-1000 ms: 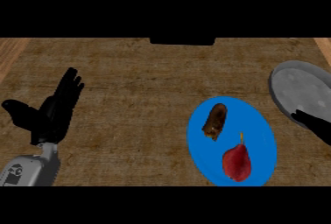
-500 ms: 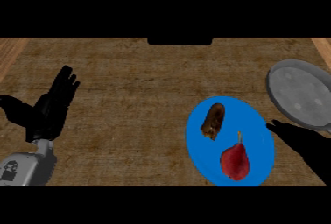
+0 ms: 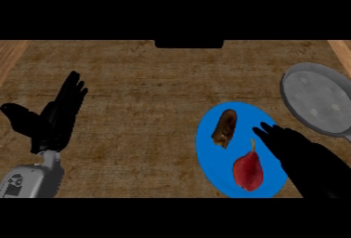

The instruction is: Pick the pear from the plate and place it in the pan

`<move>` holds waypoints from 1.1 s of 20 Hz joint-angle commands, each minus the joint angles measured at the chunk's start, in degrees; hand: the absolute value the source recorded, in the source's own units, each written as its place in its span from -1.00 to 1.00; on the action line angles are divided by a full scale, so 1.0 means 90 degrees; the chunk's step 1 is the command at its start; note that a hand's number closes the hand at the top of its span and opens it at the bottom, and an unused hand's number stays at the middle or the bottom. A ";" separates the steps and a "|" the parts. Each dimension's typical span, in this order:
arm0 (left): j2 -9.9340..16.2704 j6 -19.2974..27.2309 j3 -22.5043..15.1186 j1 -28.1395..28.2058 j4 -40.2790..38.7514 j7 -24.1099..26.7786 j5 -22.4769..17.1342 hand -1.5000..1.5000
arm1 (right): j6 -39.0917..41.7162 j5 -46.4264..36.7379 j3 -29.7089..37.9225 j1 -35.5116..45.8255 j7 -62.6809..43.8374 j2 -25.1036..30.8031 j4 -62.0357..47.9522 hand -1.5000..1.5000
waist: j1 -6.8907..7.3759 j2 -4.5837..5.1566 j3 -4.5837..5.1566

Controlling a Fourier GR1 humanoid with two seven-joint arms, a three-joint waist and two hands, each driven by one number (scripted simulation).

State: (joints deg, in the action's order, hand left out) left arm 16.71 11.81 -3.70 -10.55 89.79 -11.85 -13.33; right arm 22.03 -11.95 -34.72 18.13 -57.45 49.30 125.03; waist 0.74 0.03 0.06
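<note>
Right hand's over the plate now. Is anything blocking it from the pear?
Probably not. The right hand sits open over the blue plate, just right of the red pear. The brown item lies further up the plate, clear of the gap between fingers and pear.

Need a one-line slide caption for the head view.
Right hand open beside the red pear on the blue plate, grey pan at right.

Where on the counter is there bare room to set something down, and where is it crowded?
Widest free patch: the bare counter between the left robot hand and the blue plate. The strip along the far edge is also free. The right side is crowded: the plate carries the pear and a brown item, the right robot hand overlaps it, and the pan sits beyond.
</note>
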 commanded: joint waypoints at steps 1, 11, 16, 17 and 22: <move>-0.0008 -0.0044 0.0229 -0.0179 -0.0037 -0.0217 -0.0063 0.00 | 0.0639 -0.0121 -0.0108 0.0406 -0.1024 -0.0686 0.0084 -1.00 | -0.0051 -0.0007 0.0000; -0.0105 -0.0017 0.0200 -0.0162 -0.0072 -0.0099 0.0185 0.00 | 0.0552 -0.0723 -0.0487 0.0660 -0.1027 -0.1366 -0.1344 -1.00 | -0.0063 -0.0003 -0.0002; -0.0198 -0.0395 0.0221 0.0361 -0.0067 0.0275 0.0142 0.00 | 0.0488 -0.1208 -0.0378 0.0085 -0.0333 -0.1538 -0.1612 -1.00 | -0.0086 -0.0006 -0.0004; -0.0144 -0.0377 0.0313 0.0459 0.0101 0.0230 0.0182 0.00 | 0.0733 -0.1097 -0.0055 0.0294 -0.0361 -0.1680 -0.1706 -1.00 | -0.0066 -0.0007 -0.0004; -0.0223 -0.0236 0.0333 0.0232 0.0194 -0.0080 0.0319 0.00 | 0.0965 -0.1388 0.0207 0.0063 0.0582 -0.1442 -0.2316 -1.00 | -0.0075 -0.0005 -0.0007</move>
State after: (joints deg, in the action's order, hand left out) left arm 15.86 8.77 -0.18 -8.98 90.92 -12.26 -12.24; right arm 27.91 -22.51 -35.15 20.03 -53.61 35.84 106.74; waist 0.15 -0.01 0.01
